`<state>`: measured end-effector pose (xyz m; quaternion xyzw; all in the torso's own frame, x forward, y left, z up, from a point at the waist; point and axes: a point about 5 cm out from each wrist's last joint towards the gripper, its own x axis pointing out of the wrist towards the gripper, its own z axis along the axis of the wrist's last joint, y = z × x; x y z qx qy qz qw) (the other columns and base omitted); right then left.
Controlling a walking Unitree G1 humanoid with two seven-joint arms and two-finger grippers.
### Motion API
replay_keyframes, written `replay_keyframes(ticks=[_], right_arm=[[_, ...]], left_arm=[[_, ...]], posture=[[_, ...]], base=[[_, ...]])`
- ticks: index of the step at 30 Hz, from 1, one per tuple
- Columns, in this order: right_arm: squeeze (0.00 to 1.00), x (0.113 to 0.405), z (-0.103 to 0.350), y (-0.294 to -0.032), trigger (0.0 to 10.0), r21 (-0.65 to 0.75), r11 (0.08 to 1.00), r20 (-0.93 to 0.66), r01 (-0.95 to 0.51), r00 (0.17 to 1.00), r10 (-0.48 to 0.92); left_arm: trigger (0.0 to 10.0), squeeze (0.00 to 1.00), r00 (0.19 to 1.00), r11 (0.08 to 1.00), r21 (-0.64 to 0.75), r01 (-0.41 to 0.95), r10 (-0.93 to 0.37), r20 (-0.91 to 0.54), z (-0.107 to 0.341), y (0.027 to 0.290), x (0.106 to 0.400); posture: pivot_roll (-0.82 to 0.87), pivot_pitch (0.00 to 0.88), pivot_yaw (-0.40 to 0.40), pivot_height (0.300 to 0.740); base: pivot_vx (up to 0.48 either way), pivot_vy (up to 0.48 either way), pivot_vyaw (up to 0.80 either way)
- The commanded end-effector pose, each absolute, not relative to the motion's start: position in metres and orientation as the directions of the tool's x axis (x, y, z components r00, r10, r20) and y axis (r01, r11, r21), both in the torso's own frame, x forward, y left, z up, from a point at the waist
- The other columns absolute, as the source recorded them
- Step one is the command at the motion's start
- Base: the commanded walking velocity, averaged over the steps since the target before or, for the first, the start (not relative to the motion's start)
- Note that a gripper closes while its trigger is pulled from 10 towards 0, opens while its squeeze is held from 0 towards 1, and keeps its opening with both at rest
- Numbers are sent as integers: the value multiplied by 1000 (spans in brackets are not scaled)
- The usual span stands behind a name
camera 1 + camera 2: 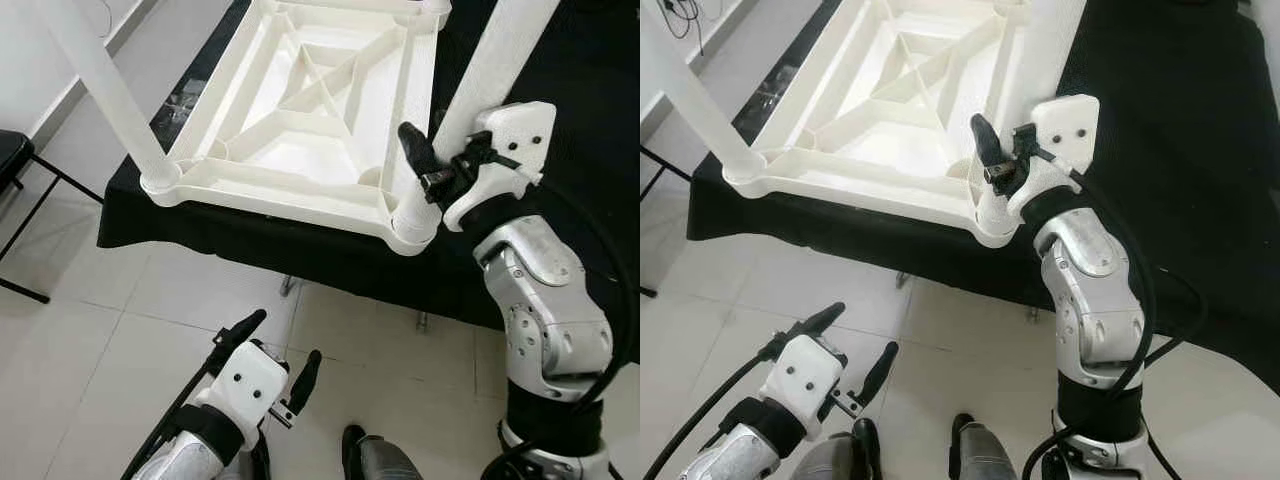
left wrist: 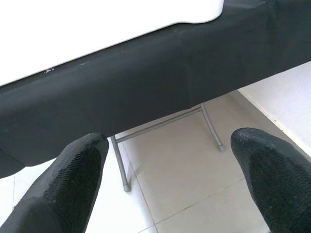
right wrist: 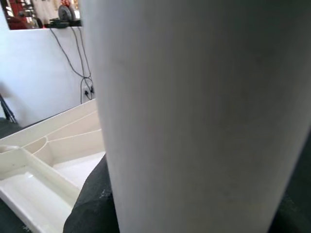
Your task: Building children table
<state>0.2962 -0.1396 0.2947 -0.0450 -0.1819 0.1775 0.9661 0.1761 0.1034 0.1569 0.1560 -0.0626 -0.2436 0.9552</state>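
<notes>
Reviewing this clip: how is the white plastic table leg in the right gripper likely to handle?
The round white plastic table leg looks stiff and probably light. Its smooth surface may slip in the right gripper. Seated in the upturned white tabletop's corner socket, it seems unlikely to tip.

White table leg [image 3: 204, 111] close up; ribbed tabletop underside [image 3: 48, 155] beyond.

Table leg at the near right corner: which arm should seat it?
Right. The right gripper is already clamped on the white leg standing in the upturned tabletop's near right corner socket. The left gripper hangs low over the floor, jaws open and empty.
</notes>
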Motion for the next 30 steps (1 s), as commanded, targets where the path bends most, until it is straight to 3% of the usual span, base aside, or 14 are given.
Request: replay_keyframes(ticks=[1,18,19,25,26,30], right_arm=[[0,302,268,-127,0,-123,901,205,-417,877,434],[0,298,255,-125,314,-139,866,172,-480,850,499],[0,300,254,-126,10000,-152,872,150,-466,861,486],[0,303,254,-127,10000,-157,874,140,-460,866,480],[1000,304,255,-127,10000,-162,872,139,-462,864,484],[1000,305,257,-127,10000,-162,872,139,-461,864,483]], left_arm=[[10000,0,875,830,321,456,-485,11,150,103,174],[10000,0,875,831,322,454,-483,12,149,104,174],[10000,0,875,830,323,454,-483,12,149,103,174],[10000,0,876,831,323,453,-482,12,149,103,175],[10000,0,876,831,323,453,-482,12,149,103,174],[10000,0,876,831,323,452,-482,13,149,103,174]], posture=[[37,357,4,740],[40,356,4,740],[40,356,4,740],[41,355,3,740],[40,354,2,740],[40,354,2,740]], base=[[0,0,0],[0,0,0],[0,0,0],[0,0,0],[0,0,0],[0,0,0]])
